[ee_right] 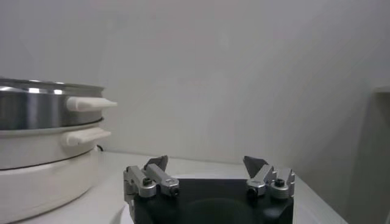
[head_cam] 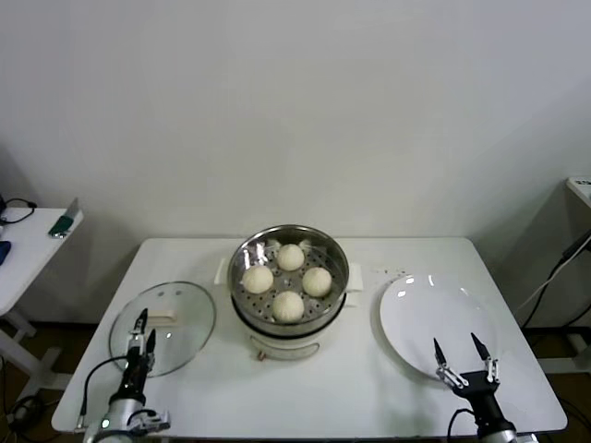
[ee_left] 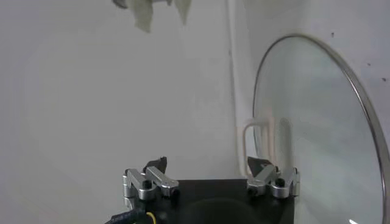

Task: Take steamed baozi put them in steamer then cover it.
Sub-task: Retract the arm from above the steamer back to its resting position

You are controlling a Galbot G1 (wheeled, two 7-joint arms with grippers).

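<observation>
While 4 baozi (head_cam: 287,281) sit in steamer (head_cam: 288,242), cover (head_cam: 163,327) off, both grippers (head_cam: 143,332) (head_cam: 462,349) wide, empty.

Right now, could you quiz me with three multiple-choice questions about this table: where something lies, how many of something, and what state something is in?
1. Where does the glass cover lie?
A. on the steamer
B. on the table, on the robot's left of the steamer
C. on the plate

2. How many baozi sit in the steamer?
A. two
B. six
C. four

3. How is the white plate?
A. bare
B. stacked with buns
C. upside down on the pot

Answers:
1 B, it rests flat by the left gripper.
2 C, four buns on the perforated tray.
3 A, nothing lies on it; the open right gripper is at its near edge.
</observation>
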